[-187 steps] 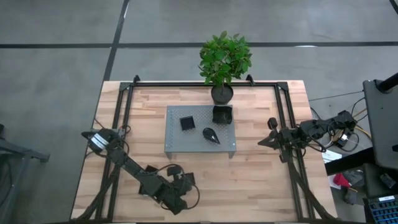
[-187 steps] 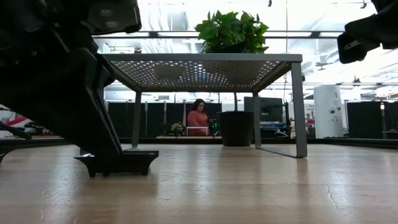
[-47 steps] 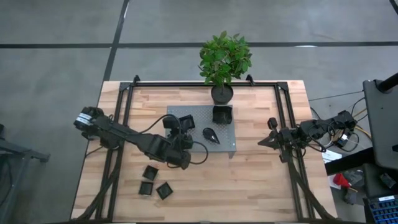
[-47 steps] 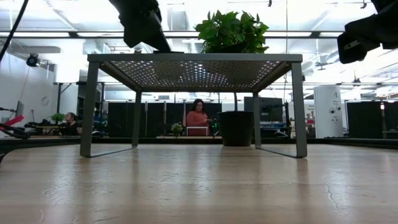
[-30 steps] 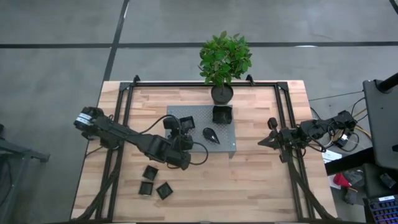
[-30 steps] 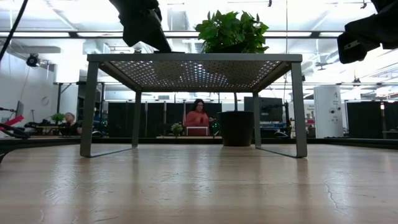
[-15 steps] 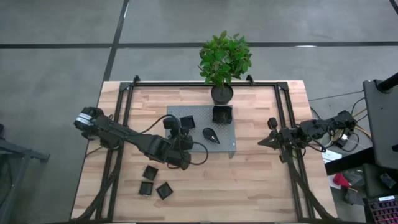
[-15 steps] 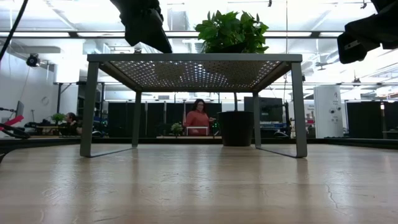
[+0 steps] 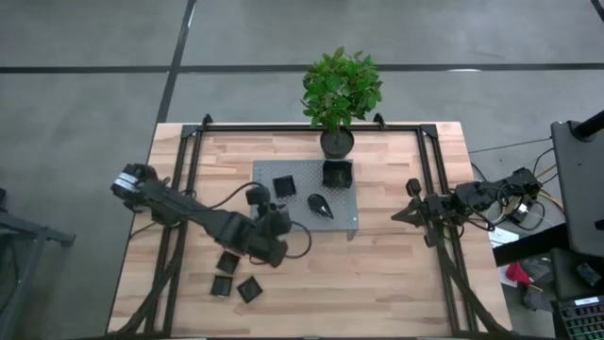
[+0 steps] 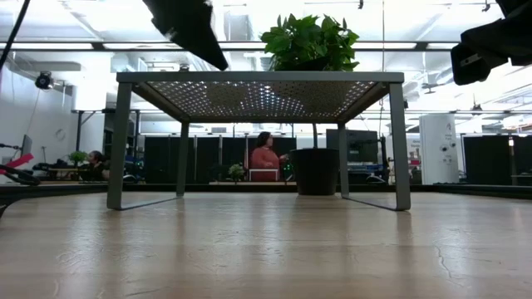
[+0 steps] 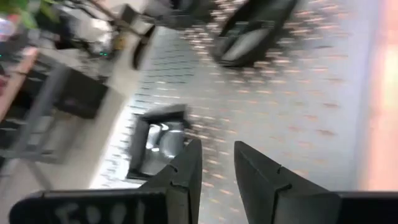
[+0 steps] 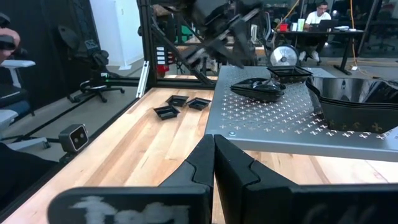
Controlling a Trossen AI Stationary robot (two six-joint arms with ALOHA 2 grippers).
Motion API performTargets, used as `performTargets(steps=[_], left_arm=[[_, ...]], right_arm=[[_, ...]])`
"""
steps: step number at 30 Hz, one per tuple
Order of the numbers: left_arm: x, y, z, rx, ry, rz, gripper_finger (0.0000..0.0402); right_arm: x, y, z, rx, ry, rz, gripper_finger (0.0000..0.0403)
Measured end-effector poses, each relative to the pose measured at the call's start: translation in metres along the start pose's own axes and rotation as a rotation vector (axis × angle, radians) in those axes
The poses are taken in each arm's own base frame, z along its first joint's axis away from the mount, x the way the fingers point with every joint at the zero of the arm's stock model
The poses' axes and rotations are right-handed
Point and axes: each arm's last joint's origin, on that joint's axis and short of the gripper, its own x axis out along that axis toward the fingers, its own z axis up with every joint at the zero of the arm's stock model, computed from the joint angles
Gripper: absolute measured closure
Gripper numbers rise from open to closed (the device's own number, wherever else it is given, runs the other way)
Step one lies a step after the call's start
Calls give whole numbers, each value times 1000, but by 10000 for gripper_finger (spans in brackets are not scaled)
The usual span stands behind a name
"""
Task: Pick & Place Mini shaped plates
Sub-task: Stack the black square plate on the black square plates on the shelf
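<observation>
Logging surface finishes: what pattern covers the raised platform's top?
Grey metal platform with rows of small perforations; clearest in the right wrist view.

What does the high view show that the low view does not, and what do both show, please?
Only the high view shows the three small plates on the wood and the square plate and teardrop plate on the platform. Only the low view shows a person beyond the table. Both show the grey platform and the plant.
</observation>
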Motion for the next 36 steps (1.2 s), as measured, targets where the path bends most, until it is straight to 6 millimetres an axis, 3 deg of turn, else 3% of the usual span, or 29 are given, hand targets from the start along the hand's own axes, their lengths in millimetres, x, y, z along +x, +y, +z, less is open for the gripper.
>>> performTargets(steps=[13,21,30,36], left_arm=[[-51,-42,-16,-264,109,-441,310],[-74,-65,-30,-390,237,-592,310],[-85,-96,-42,-430,318,-688,310],[-80,-119,-53,-431,409,-718,312]], right_arm=[[0,0,0,-2,0,0,394],[0,0,0,-2,0,0,394],[0,0,0,-1,0,0,394],[0,0,0,-2,0,0,394]])
